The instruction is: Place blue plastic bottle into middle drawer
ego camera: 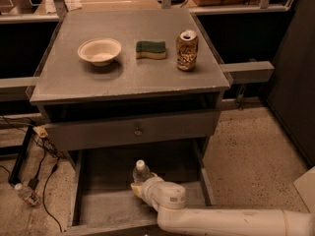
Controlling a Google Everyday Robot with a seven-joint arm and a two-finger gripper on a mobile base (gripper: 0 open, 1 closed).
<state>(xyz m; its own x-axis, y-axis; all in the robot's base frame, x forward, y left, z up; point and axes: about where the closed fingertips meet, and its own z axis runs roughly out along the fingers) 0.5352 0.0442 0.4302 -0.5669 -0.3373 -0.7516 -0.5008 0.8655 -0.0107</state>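
Observation:
The blue plastic bottle (141, 171) stands upright inside the open middle drawer (98, 200), its white cap and clear neck showing; its lower body is hidden behind my arm. My gripper (140, 186) is down in the drawer right at the bottle, at the end of the white arm that comes in from the lower right. The arm's wrist housing covers the place where the gripper meets the bottle.
On the cabinet top (64, 87) stand a white bowl (99, 51), a green-yellow sponge (151, 49) and a brown-gold soda can (187, 50). The upper drawer (133, 130) with a round knob is closed. Cables (42, 168) and a small clear bottle (24, 194) lie on the floor at left.

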